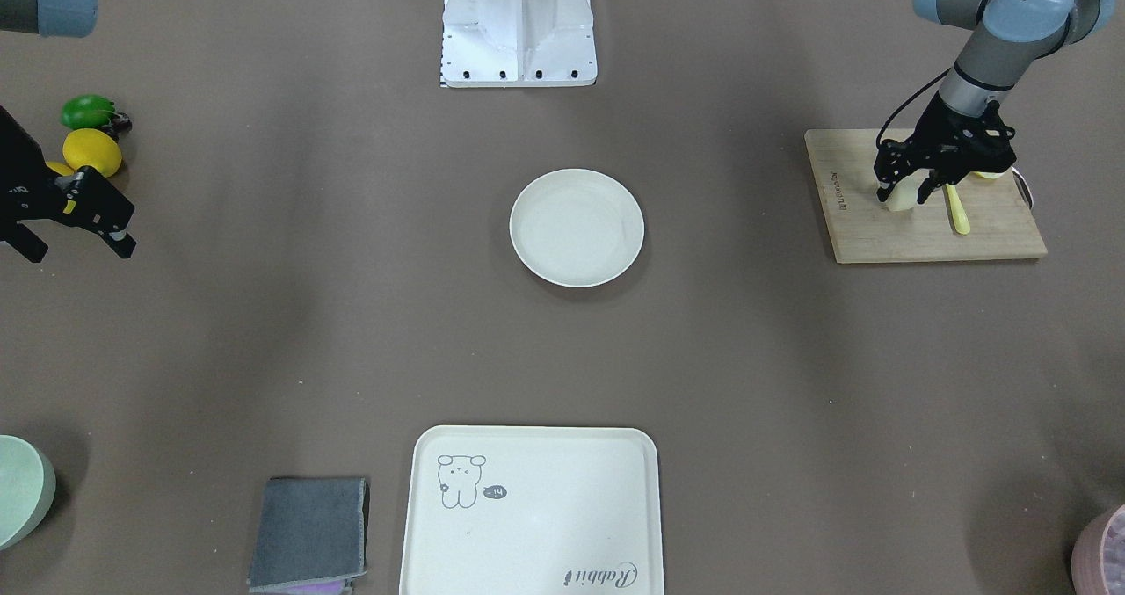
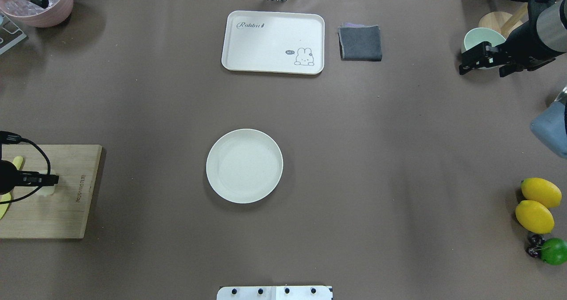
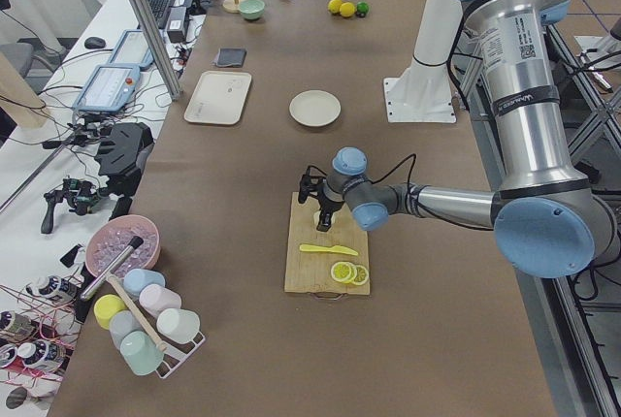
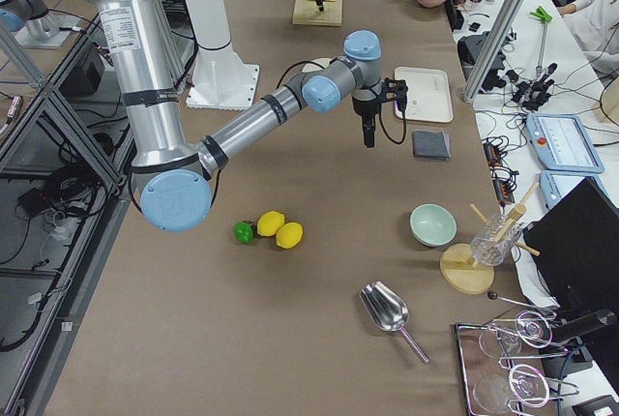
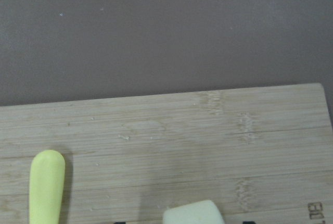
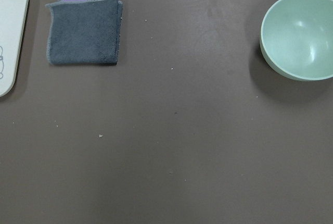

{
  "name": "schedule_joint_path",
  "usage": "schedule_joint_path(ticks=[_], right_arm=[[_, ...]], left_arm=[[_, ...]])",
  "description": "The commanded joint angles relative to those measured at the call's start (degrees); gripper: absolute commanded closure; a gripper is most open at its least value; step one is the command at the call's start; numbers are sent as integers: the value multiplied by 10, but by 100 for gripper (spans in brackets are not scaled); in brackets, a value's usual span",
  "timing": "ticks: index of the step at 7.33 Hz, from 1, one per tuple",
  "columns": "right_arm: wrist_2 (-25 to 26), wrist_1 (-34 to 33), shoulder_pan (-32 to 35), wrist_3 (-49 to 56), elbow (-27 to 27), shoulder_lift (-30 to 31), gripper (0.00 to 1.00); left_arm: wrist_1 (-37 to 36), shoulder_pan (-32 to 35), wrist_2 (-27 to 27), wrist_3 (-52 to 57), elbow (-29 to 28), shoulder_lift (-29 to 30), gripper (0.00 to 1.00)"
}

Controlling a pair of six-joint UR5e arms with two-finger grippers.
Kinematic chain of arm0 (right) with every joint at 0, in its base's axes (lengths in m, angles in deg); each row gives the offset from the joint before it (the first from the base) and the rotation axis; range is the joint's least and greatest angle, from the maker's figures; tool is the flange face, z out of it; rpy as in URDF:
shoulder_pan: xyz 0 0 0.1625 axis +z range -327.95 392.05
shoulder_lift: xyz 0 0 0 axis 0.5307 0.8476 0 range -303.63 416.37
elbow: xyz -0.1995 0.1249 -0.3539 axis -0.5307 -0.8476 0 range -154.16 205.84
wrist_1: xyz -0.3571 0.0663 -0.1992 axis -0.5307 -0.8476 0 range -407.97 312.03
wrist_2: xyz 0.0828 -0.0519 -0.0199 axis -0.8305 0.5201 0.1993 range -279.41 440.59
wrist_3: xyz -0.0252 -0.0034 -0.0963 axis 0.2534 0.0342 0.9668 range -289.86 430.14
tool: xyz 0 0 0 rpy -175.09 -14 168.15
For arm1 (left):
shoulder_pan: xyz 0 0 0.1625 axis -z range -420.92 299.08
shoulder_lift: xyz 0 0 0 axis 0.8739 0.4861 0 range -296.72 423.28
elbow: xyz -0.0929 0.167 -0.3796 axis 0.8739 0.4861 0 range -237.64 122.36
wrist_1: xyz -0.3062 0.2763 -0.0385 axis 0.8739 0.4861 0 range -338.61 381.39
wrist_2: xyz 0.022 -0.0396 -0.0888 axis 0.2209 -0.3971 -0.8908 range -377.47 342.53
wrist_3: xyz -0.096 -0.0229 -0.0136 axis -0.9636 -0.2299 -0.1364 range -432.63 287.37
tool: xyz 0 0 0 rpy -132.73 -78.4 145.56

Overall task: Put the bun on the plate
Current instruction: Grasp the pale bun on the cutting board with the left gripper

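Observation:
The bun point(image 1: 899, 199) is a small pale lump resting on a wooden cutting board point(image 1: 932, 236) at my left side. My left gripper point(image 1: 903, 194) reaches down over it, open, with one finger on each side of the bun. In the left wrist view only the bun's top point(image 5: 193, 213) shows at the bottom edge, narrower than the gap between the jaws. The round cream plate point(image 1: 577, 228) lies bare at the table's middle, far from the board. My right gripper point(image 1: 81, 250) hangs open and holds nothing, off at the other end of the table.
A yellow plastic knife point(image 1: 956, 211) lies beside the bun, and lemon slices point(image 3: 347, 272) sit on the board. A cream tray point(image 1: 531, 511), a folded grey cloth point(image 1: 309, 533) and a green bowl point(image 6: 299, 35) line the far side. Lemons point(image 2: 536, 204) and a lime point(image 2: 553, 251) lie at the right.

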Motion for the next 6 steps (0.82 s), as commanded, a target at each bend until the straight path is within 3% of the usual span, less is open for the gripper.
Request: schedule_joint_path(ticks=[1,3,4,6], right_arm=[[-2,-1,5,1,-1,0,0],[-3,-2,23,22,-1,14,0],[-3,-4,38,53,-2,31,0],[-4,-3,78,148,-5,87,0]], left_arm=[[3,-1,-2,-1,13,10,96],[-3,6,-28,-10,38,54,97],[-21,6,-34,-13,35,105,97],[-94,-1,-34,-134,16,256,97]])
